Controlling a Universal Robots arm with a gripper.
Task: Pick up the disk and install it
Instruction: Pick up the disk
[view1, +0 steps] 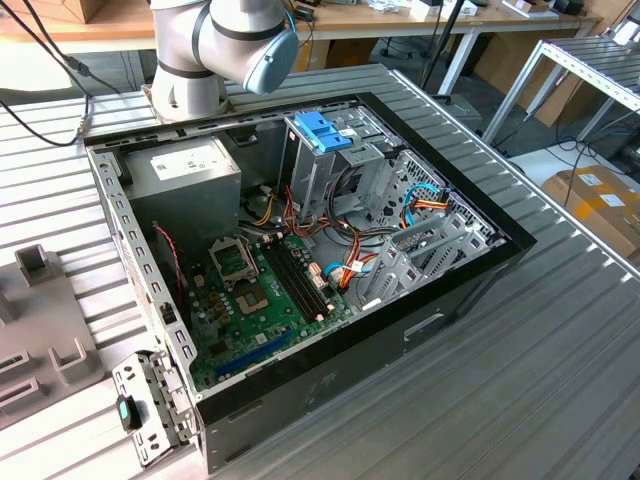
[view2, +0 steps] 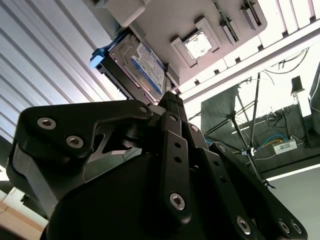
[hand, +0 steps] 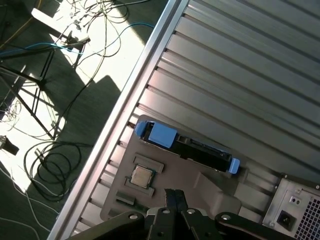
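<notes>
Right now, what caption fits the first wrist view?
Closed pincer hovers near the blue-railed disk standing in a grey holder on the ribbed table.

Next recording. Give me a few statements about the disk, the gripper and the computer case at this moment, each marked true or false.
1. The disk rests in the grey tray on the ribbed table. True.
2. The gripper is clamped on the disk. False: its fingers are shut on nothing and stand apart from the disk.
3. The computer case lies open, with the motherboard in sight. True.
4. The drive cage inside the case has a red top. False: its plastic top is blue.
5. A processor chip lies in the same tray as the disk. True.
</notes>
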